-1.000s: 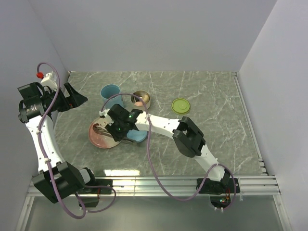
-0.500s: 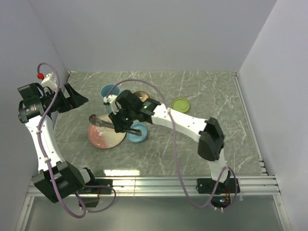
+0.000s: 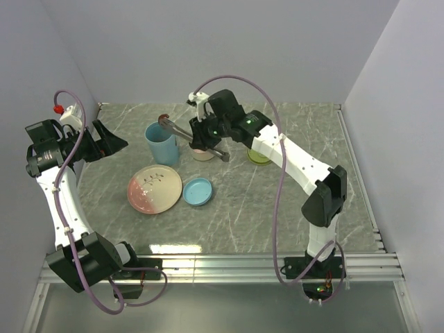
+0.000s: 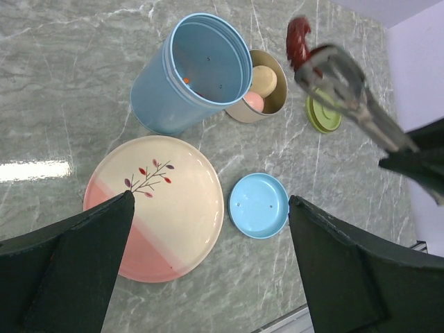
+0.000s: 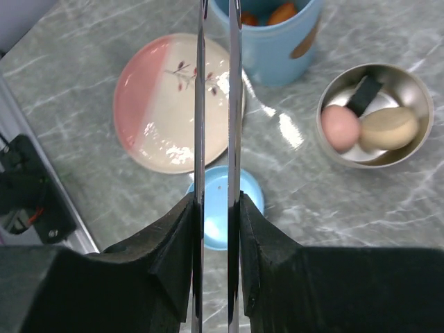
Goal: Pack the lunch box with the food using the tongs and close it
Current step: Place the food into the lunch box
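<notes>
My right gripper [image 3: 208,133] [image 5: 216,236] is shut on the silver tongs [image 3: 194,137] [image 5: 200,104] [image 4: 350,94], squeezing the two arms close together. A red shrimp-like piece of food [image 3: 164,116] [image 4: 300,38] is pinched at the tongs' tip, up in the air above the tall blue lunch box container [image 3: 161,142] [image 4: 191,73] [image 5: 272,38]. Orange pieces [image 5: 281,12] lie inside the container. Beside it, a steel bowl [image 4: 277,104] [image 5: 406,87] holds a beige egg [image 5: 390,128], a pink ball [image 5: 340,128] and a black piece [image 5: 364,94]. My left gripper [image 3: 104,142] [image 4: 208,277] hangs open at the far left.
The pink-and-cream plate [image 3: 154,189] [image 4: 156,208] [image 5: 173,104] lies bare in front of the container. A blue lid [image 3: 198,191] [image 4: 259,205] [image 5: 215,198] rests to its right. A green lid [image 3: 262,156] [image 4: 322,116] lies right of the steel bowl. Walls close in on three sides.
My right arm rose from the plate and swung back and right, carrying the tongs with the red piece to a spot above the blue container. The left arm stayed still.
</notes>
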